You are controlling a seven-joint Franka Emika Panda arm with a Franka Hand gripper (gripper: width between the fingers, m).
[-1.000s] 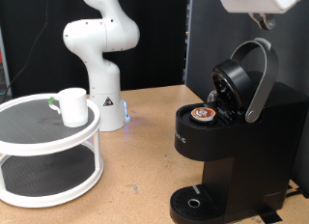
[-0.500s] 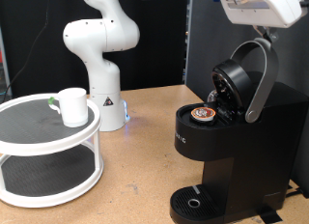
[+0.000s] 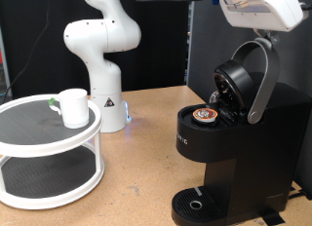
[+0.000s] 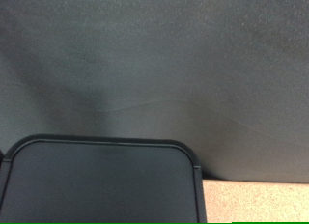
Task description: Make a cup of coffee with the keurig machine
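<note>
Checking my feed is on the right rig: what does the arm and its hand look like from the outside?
The arm is glossy white, built of rounded bulbous segments on a conical base with a small blue light low down. The hand at the exterior view's top right is a white boxy housing with a grey underside and a dark cable behind it. Its fingers show only partly.

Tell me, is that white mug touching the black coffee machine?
Apart. In the exterior view the cup stands on the white round shelf at the exterior view's left, with bare tabletop between it and the keurig machine.

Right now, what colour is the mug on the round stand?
Plain white; the cup shows best in the exterior view.
</note>
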